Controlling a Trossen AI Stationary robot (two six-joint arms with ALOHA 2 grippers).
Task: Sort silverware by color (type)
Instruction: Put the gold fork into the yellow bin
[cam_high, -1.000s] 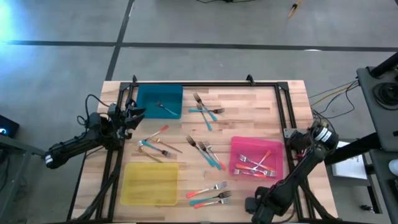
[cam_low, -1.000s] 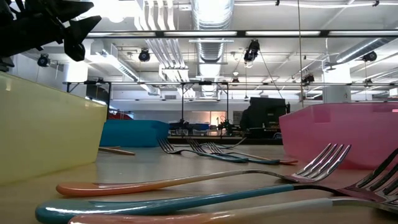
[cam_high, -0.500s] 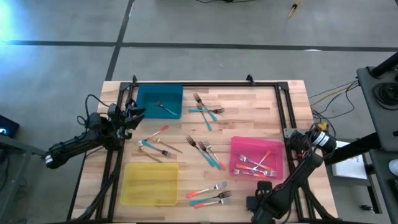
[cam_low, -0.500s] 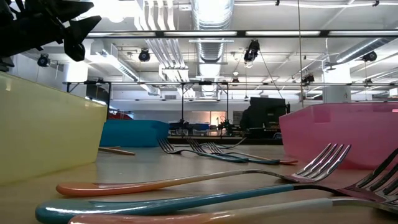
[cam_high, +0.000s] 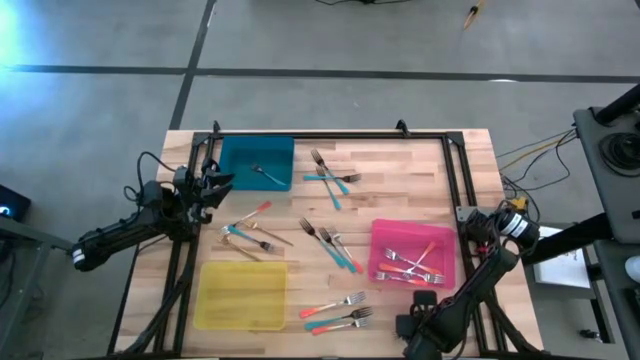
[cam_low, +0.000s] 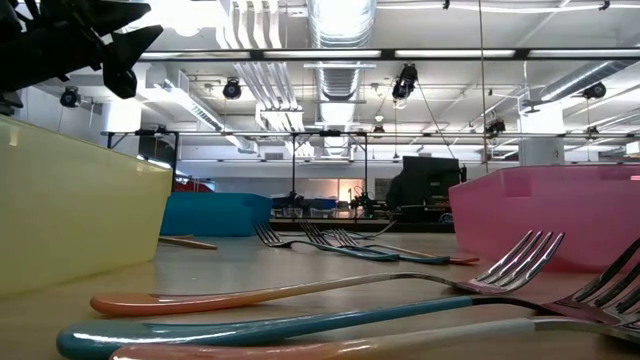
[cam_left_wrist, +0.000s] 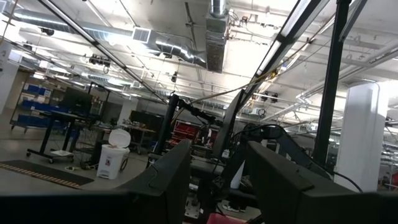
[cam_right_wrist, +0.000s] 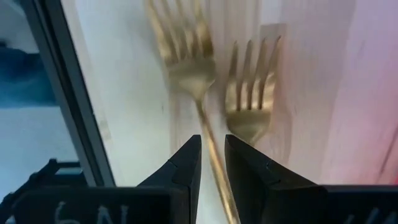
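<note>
Teal and coral-handled forks (cam_high: 330, 245) lie scattered flat on the wooden table, some near its near edge (cam_high: 340, 312). One fork (cam_high: 265, 175) lies in the teal tray (cam_high: 240, 155), and several lie in the pink tray (cam_high: 385, 235). My right gripper (cam_right_wrist: 213, 146) is slightly open at a gold fork (cam_right_wrist: 186, 56) beside the pink tray. A second gold fork (cam_right_wrist: 252, 93) lies next to it. In the high view my right arm (cam_high: 480, 275) hides this spot. My left gripper (cam_high: 215, 185) hangs open and empty beside the teal tray. My right gripper has the gold fork's thin handle (cam_right_wrist: 214, 158) between its two fingers, coming from above and pointing down at the table. The handle runs along the gap, and the tines (cam_right_wrist: 183, 46) stick out past the fingertips. The fork is not lifted yet.
The yellow tray (cam_high: 240, 295) stands at the near left. A dark metal frame (cam_high: 330, 133) runs around the table's far, left and right sides. More forks lie at the far middle (cam_high: 330, 180) and left of centre (cam_high: 250, 230). Bare wood shows between the clusters.
My right arm has shifted a little: its joint at the table's right edge has moved slightly toward the near edge. My left arm and the forks on the table have stayed where they were.
</note>
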